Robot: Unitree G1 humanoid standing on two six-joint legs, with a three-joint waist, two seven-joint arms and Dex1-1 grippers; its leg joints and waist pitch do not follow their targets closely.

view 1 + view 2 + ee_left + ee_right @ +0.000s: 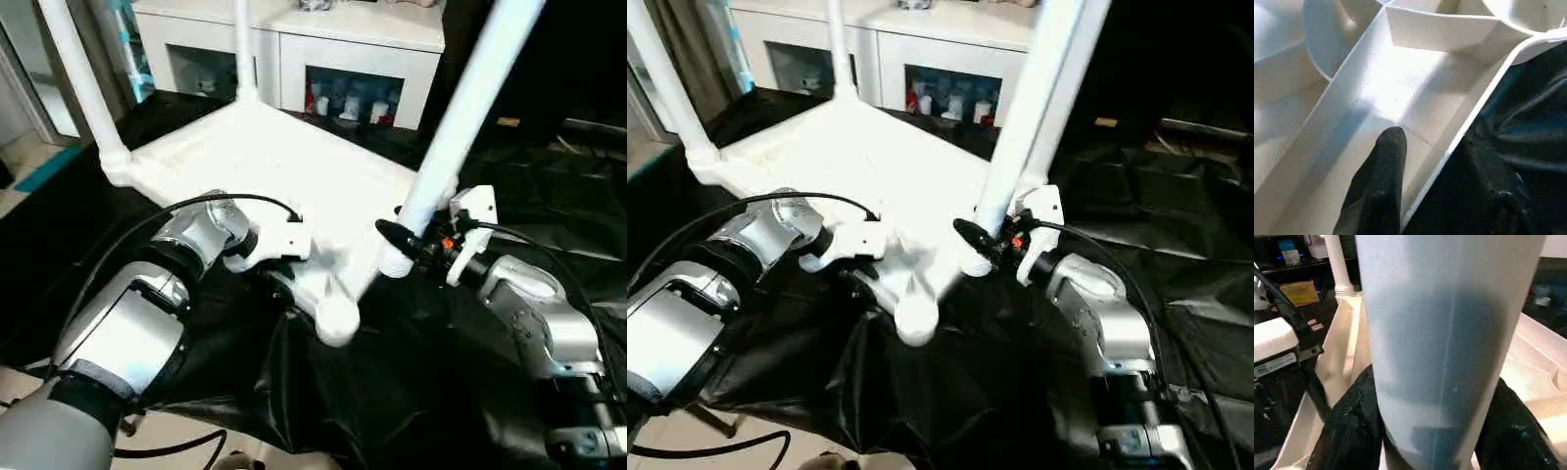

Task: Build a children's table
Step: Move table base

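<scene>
**Fourth leg held ready; one socket left**

Right claw (409, 238) clamped round base of leg (460, 117), fingers either side of tube, held over the near right edge of upturned table top (265, 157). Left claw (279, 262) at near edge of top; one finger (1382, 181) inside the ribbed underside, other outside rim, straddling the edge wall. Can't tell whether actually squeezing.

Step, prob.: holding this leg ready while left takes hold of the top's edge to turn it. Next: turn top with left to bring open socket to the leg, push leg straight down into socket, keep it upright, then let go.

Count: 1 top, lying underside up on black sheet (411, 392). 3 legs standing in sockets. 1 near-corner socket (336, 318) open, no leg. White cabinet (343, 49) behind.
</scene>
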